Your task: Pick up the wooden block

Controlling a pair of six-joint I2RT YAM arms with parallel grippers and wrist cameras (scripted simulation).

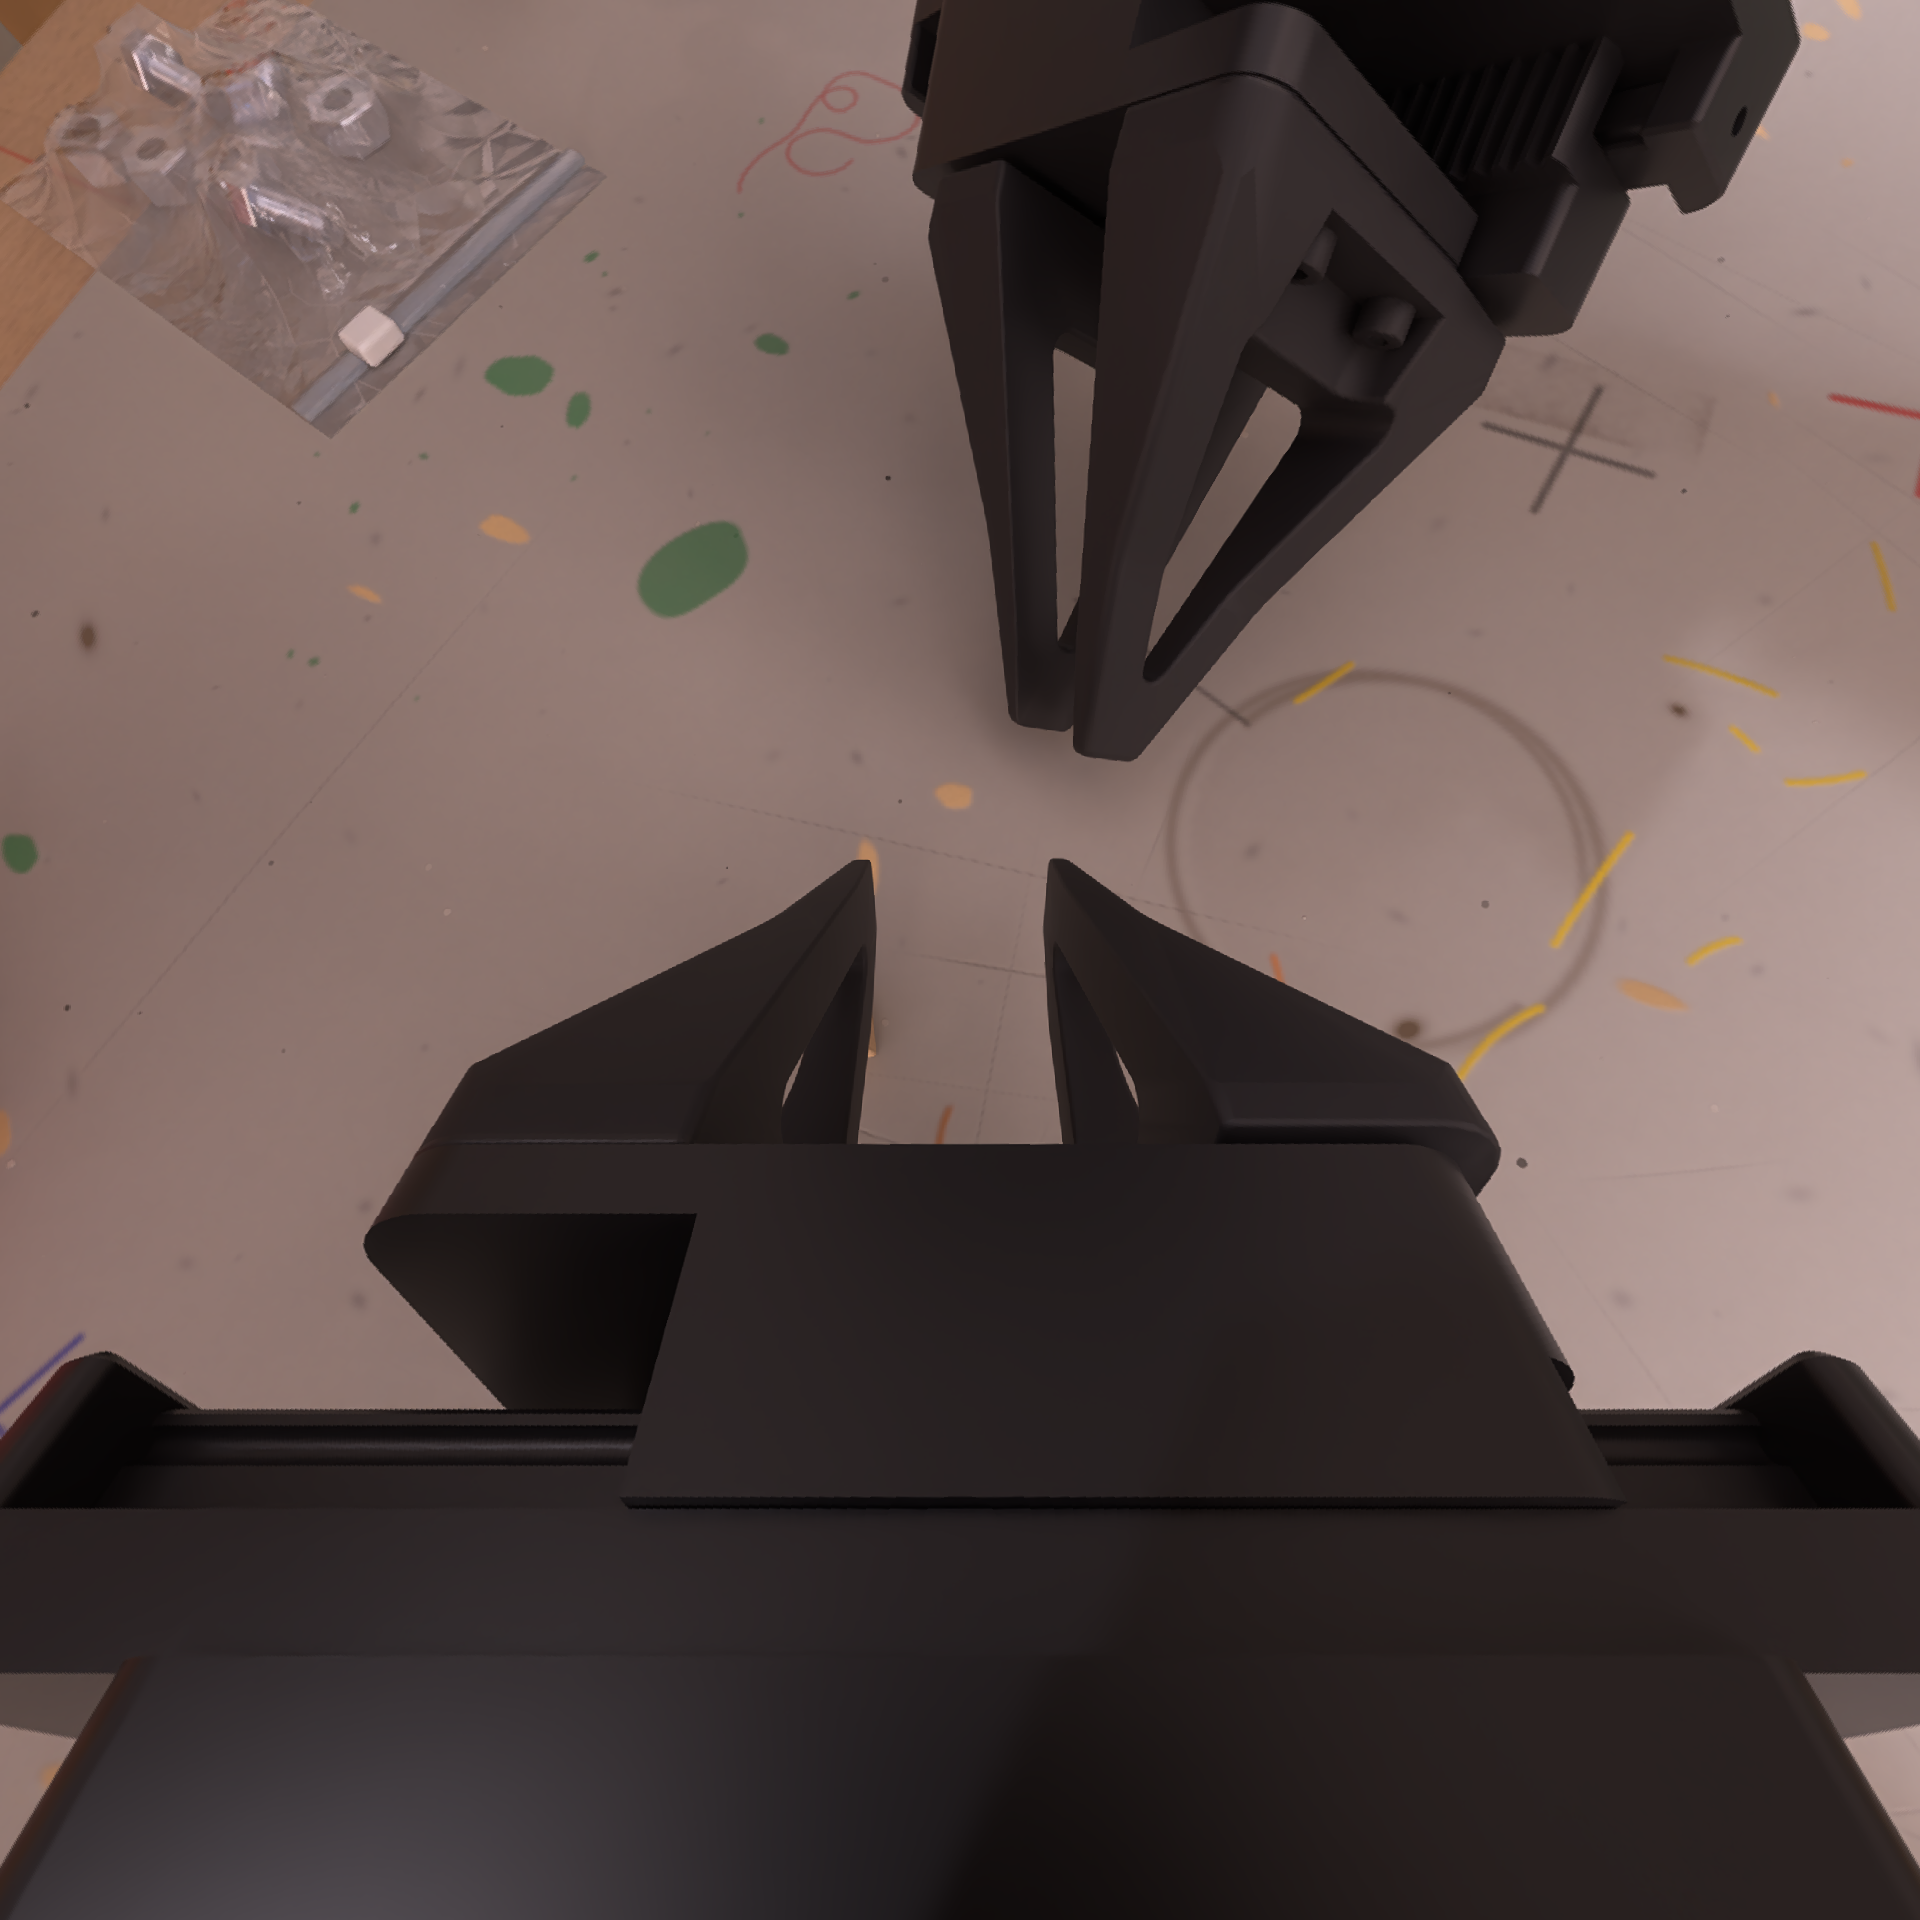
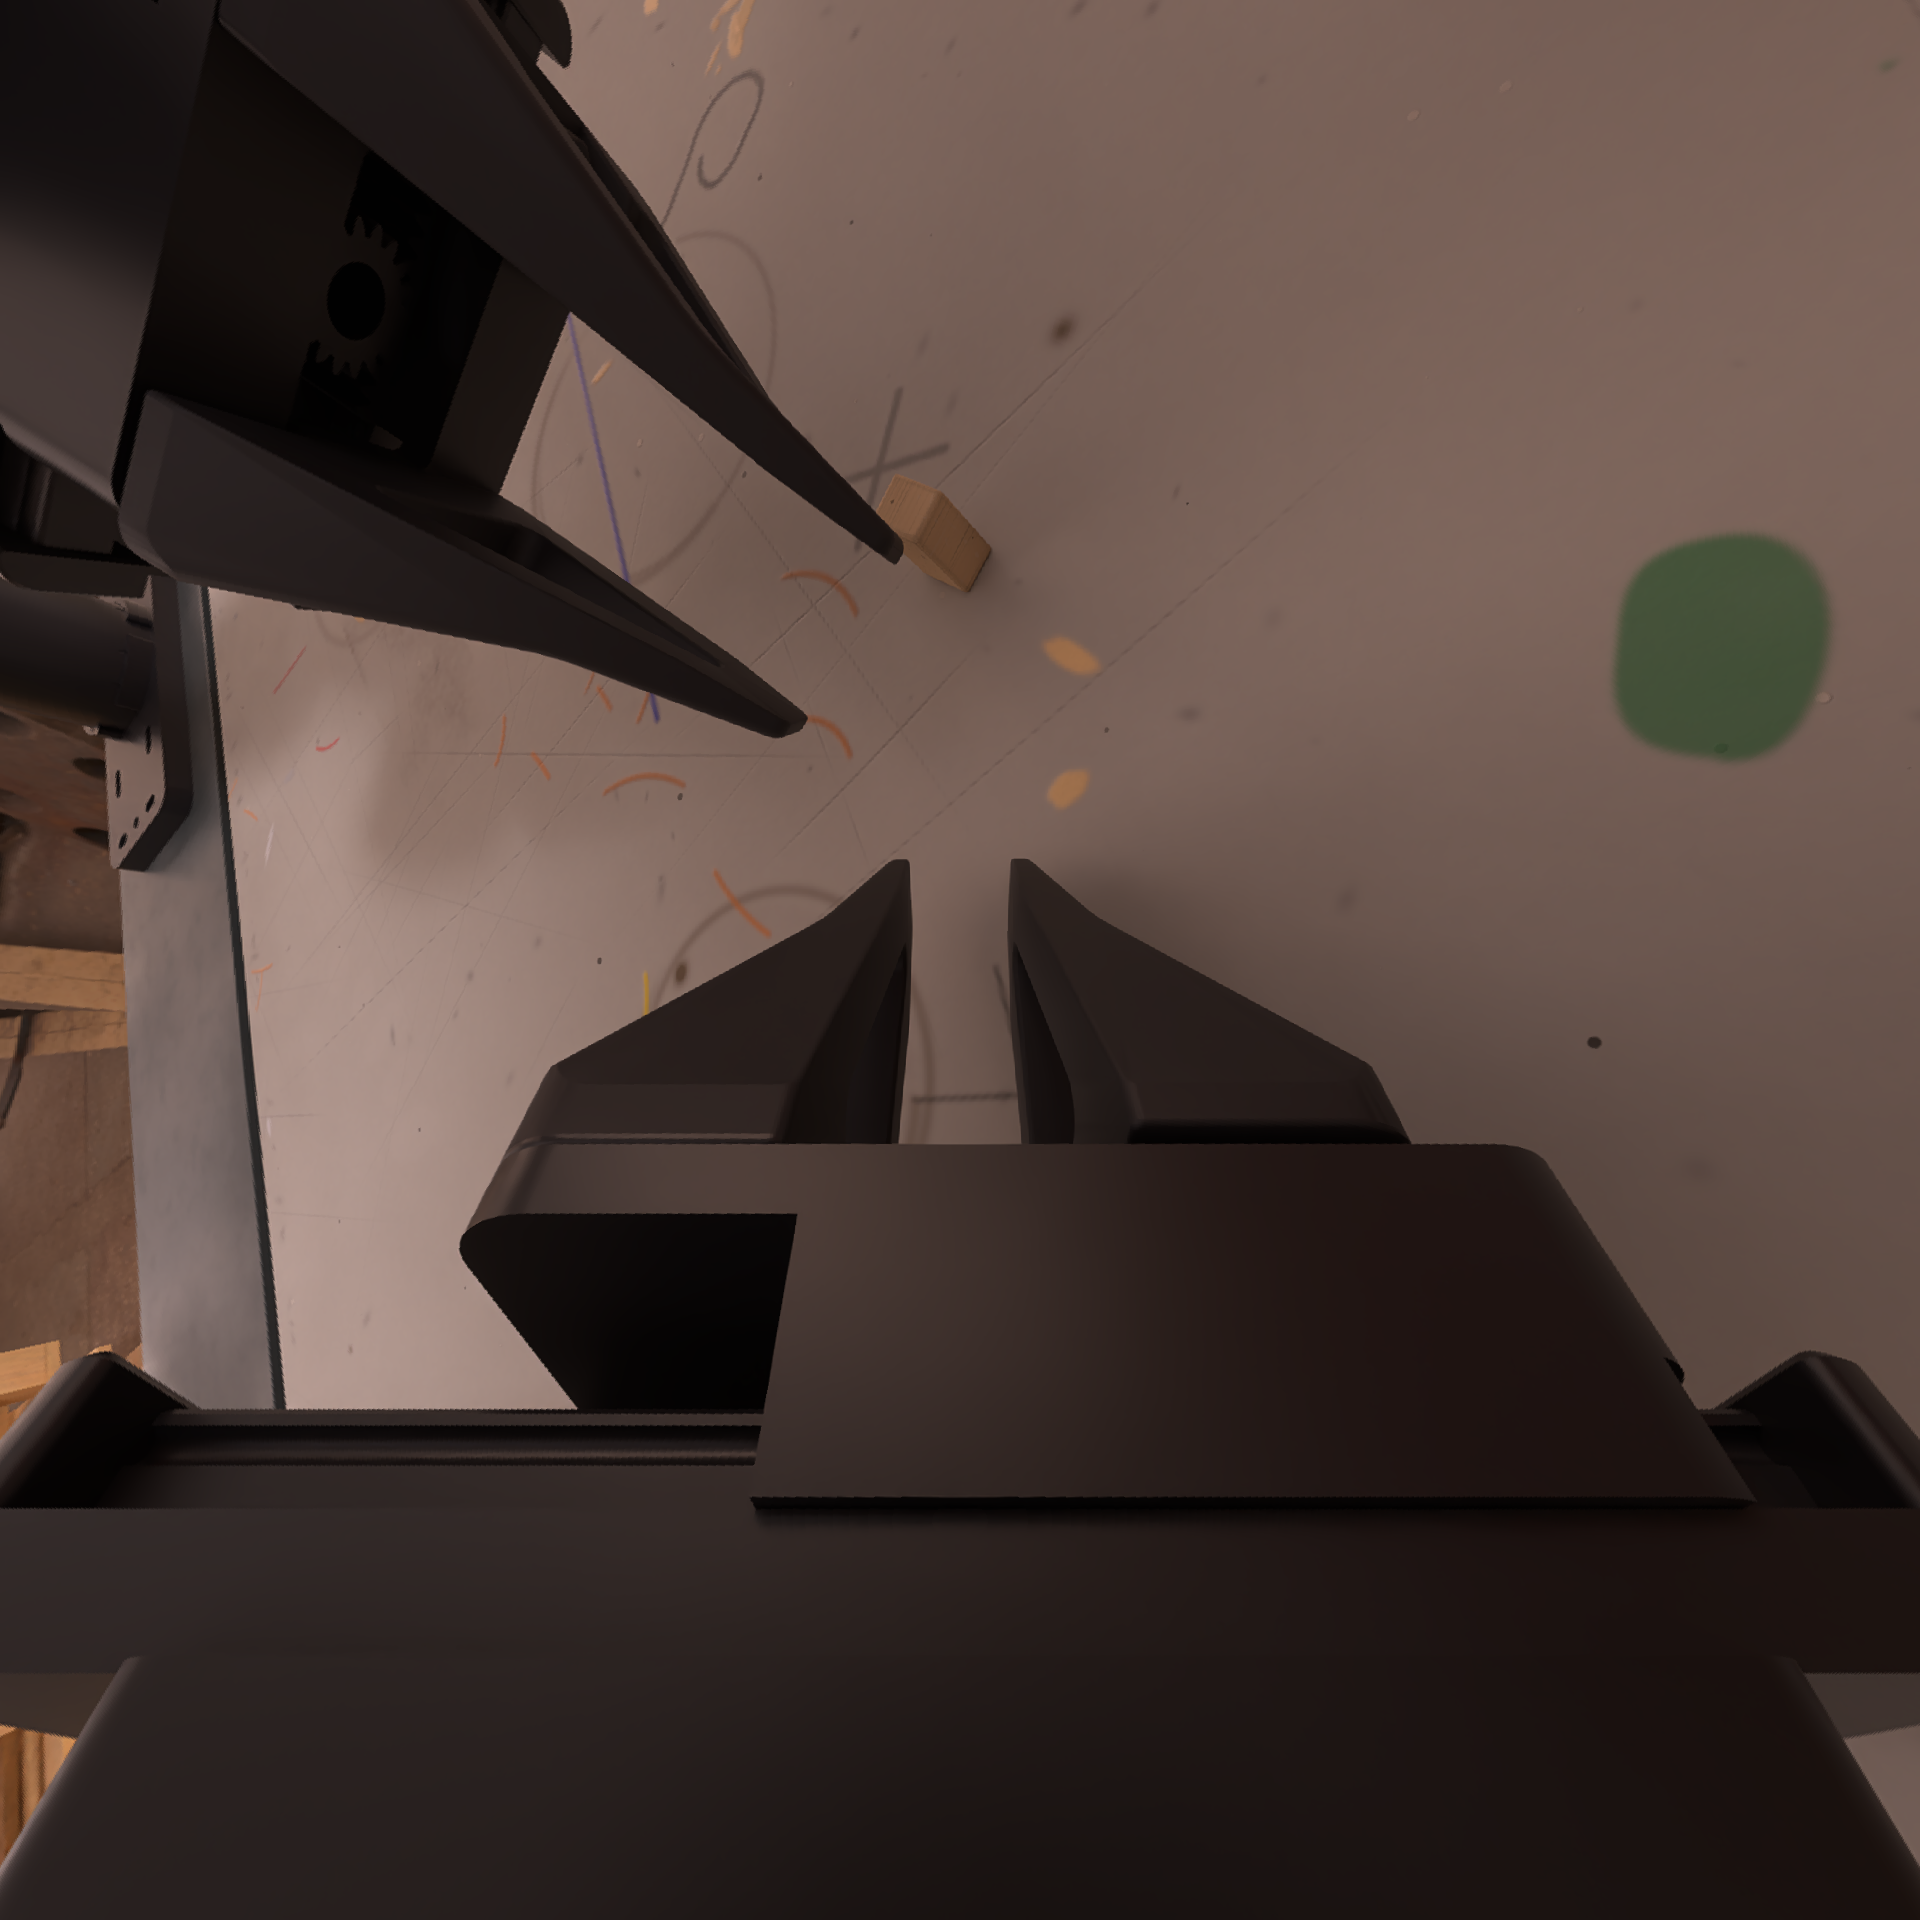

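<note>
The block [image 2: 933, 538] lay on the bench [image 2: 1351, 416], by the left gripper [image 2: 844, 636], whose jaws stood apart and empty. The right gripper [image 2: 959, 873] was parted, also empty. The block looked light, stiff, probably grippy; best pinched across opposite flat faces.

Wooden block [image 2: 933, 537] on paint-flecked table [image 2: 1351, 312], beside left end effector [image 2: 844, 634] fingertip; right end effector [image 2: 959, 873] empty, parted.

Both grippers, left [image 1: 961, 862] and right [image 2: 960, 862], hang with jaws parted, empty.
</note>
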